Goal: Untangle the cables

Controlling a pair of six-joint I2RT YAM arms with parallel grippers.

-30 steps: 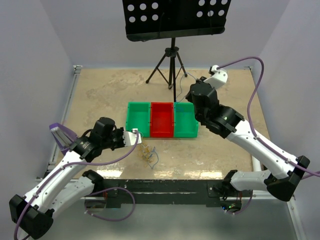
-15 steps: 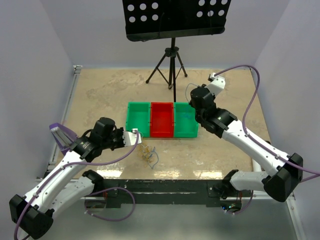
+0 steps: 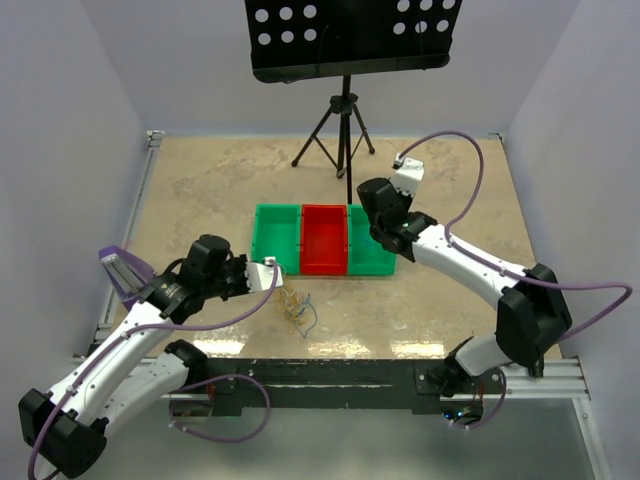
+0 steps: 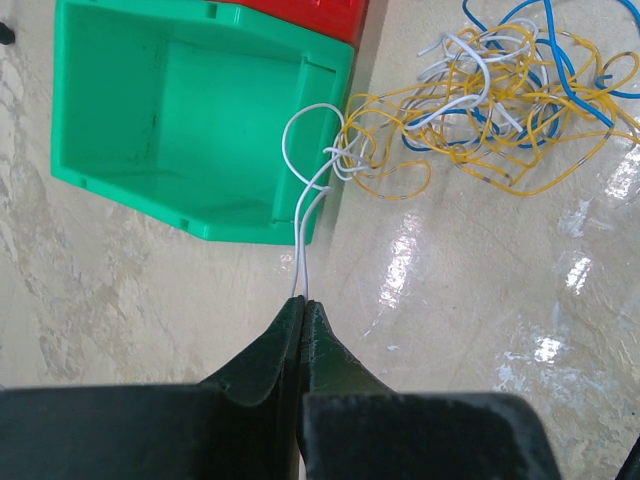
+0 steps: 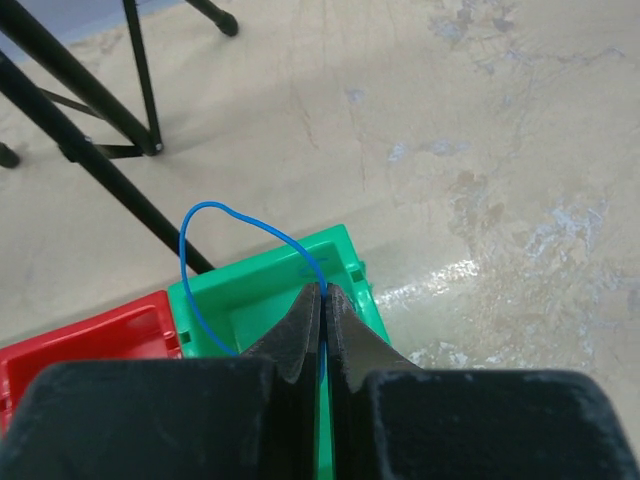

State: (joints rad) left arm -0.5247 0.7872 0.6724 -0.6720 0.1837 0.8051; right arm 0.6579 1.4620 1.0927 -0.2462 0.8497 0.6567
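A tangle of thin yellow, blue and white cables [image 3: 297, 308] lies on the table in front of the bins; it also shows in the left wrist view [image 4: 490, 100]. My left gripper [image 3: 272, 268] is shut on a white cable [image 4: 305, 180] that runs from its closed tips [image 4: 303, 302] past the corner of the left green bin [image 4: 150, 110] into the tangle. My right gripper [image 3: 384, 240] is over the right green bin [image 3: 372, 258]. It is shut [image 5: 322, 292] on a blue cable [image 5: 184, 256] that arcs in a loop above that bin [image 5: 260, 300].
Three bins stand in a row mid-table: green [image 3: 277, 235], red [image 3: 324, 238], green. A black music stand on a tripod [image 3: 345, 130] stands behind them; its legs show in the right wrist view [image 5: 100, 170]. White walls close off the table on three sides.
My right arm has swung left and down, bringing its gripper with the blue cable over the right green bin. The left arm and the tangle have not moved.
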